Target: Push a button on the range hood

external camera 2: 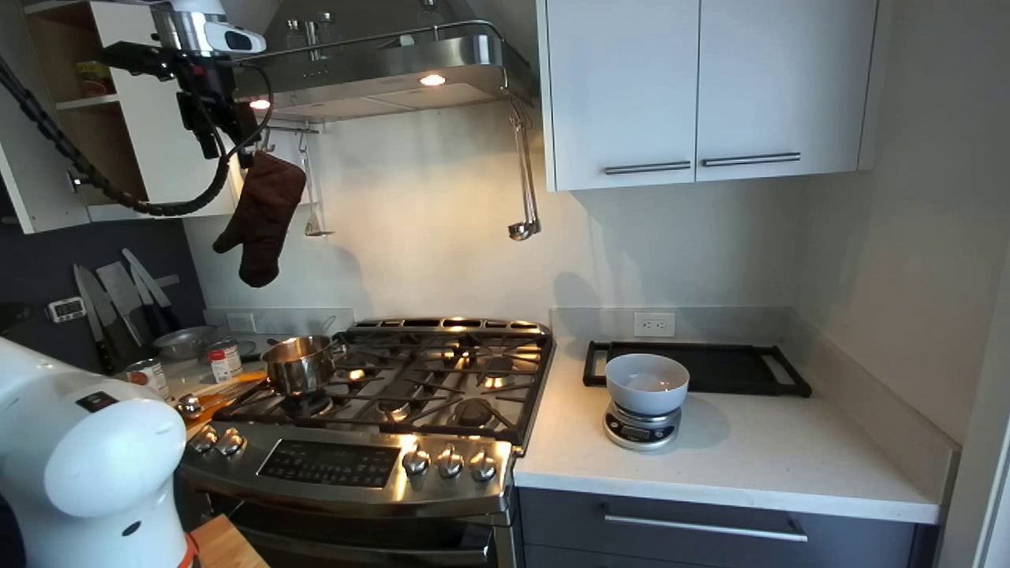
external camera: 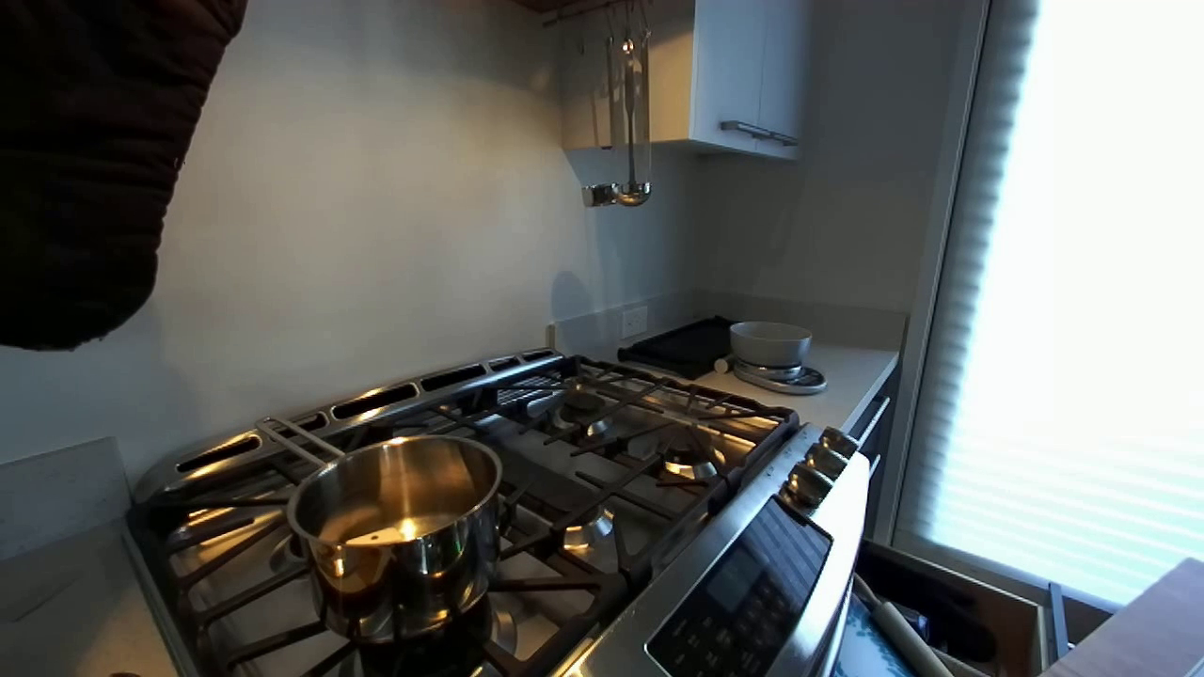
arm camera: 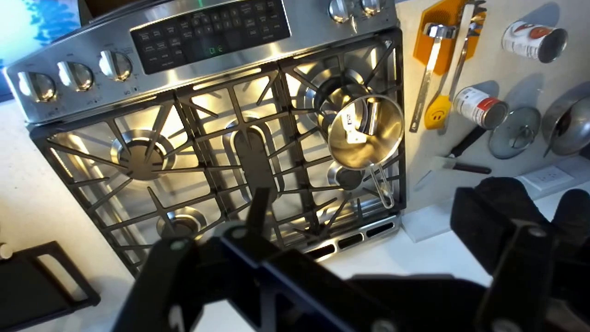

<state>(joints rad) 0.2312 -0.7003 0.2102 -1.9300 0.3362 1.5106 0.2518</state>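
Observation:
The steel range hood (external camera 2: pixel 379 72) hangs above the stove in an exterior view, with two lights lit on its underside. No button on it can be made out, and its left part is behind my arm. My gripper (external camera 2: pixel 229 148) points down in front of the hood's left end, at or just below the height of its lower edge. In the wrist view the gripper (arm camera: pixel 363 200) has its two fingers wide apart with nothing between them. The hood is out of view in the wrist view. Whether the gripper touches the hood cannot be told.
A dark red oven mitt (external camera 2: pixel 270 213) hangs close by the gripper. Ladles (external camera 2: pixel 523 225) hang at the hood's right end. Below are the gas stove (external camera 2: pixel 442 379), a steel pot (external camera 2: pixel 298 367) and a bowl (external camera 2: pixel 647 383) on a scale. White cabinets (external camera 2: pixel 623 87) flank the hood.

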